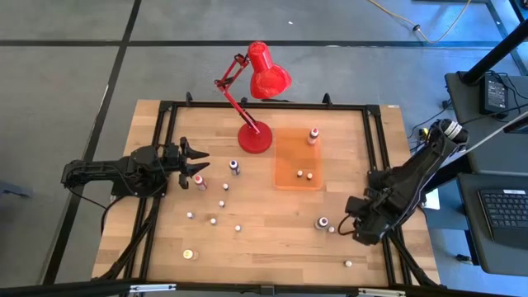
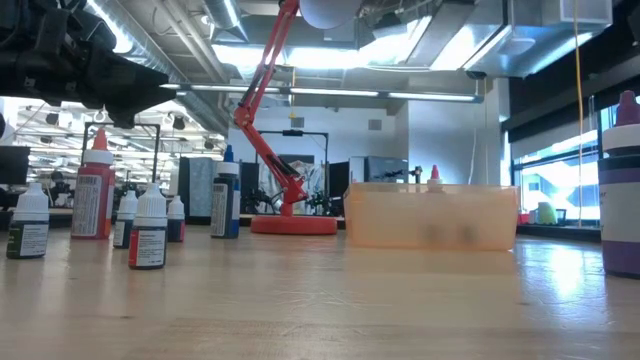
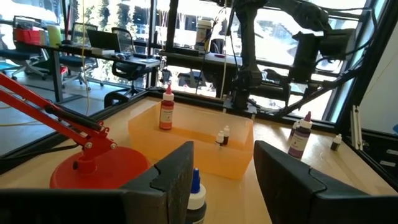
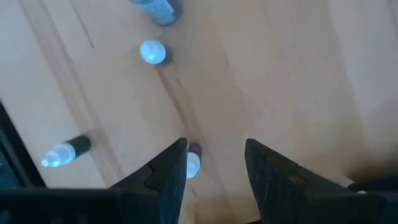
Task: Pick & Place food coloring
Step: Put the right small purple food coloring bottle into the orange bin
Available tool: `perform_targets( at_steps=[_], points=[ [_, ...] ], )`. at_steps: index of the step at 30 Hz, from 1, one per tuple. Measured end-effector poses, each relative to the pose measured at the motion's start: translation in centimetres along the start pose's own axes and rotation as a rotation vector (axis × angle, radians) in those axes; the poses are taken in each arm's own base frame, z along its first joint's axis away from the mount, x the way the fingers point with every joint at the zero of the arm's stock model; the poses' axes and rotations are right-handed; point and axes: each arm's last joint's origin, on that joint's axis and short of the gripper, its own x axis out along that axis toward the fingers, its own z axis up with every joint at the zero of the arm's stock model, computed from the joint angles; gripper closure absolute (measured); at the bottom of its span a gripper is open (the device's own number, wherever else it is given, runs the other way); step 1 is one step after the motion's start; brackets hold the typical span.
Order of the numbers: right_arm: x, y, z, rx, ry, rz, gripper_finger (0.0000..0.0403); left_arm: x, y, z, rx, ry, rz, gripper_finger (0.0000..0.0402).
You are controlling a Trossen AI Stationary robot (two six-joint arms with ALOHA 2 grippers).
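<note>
both arms low over wooden table (image 1: pixel 272 239), food coloring bottles scattered, none gripped

left gripper (image 1: pixel 191 165) jaws parted, empty, near the red-bodied bottle (image 1: pixel 200 182) beside the red lamp (image 1: pixel 256 136). right gripper (image 4: pixel 214 165) jaws parted, empty, over a small white-capped bottle (image 4: pixel 193 163). three bottles sit in the orange tray (image 1: pixel 289 177); others stand loose mid-table.

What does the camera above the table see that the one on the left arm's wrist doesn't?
Only the high view shows the left gripper beside a red bottle, the right gripper, and small bottles scattered on the table. Both views show the blue-capped bottle by the left gripper's open fingers. Both show the orange tray, its bottles and the red lamp.
</note>
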Motion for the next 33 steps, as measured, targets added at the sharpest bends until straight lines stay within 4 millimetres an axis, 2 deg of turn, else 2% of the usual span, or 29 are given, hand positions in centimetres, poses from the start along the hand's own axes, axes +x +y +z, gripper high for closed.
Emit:
perform_targets(
  at_steps=[5, 10, 14, 26, 33],
  points=[
    [0.4, 0.0, -0.6, 0.004, 0.004, 0.002, 0.0209, 0.0, 0.0, 0.0, 0.000, 0.000, 0.001, 0.0238],
    [1.3, -0.3, -1.3, 0.107, 0.007, -0.006, 0.0162, 0.0, 0.0, 0.0, 0.000, -0.001, 0.001, 0.0240],
    [1.9, 0.2, -1.8, 0.097, 0.050, 0.057, 0.0147, 0.0, 0.0, 0.0, 0.000, -0.001, 0.002, 0.0237],
    [4.1, 1.0, -2.1, 0.109, 0.157, -0.044, 0.0182, 0.0, 0.1, 0.1, -0.001, -0.011, 0.033, 0.0237],
    [4.7, 1.5, -2.1, 0.081, 0.165, -0.034, 0.0213, 0.0, 0.1, 0.1, -0.001, -0.011, 0.033, 0.0240]
  ],
)
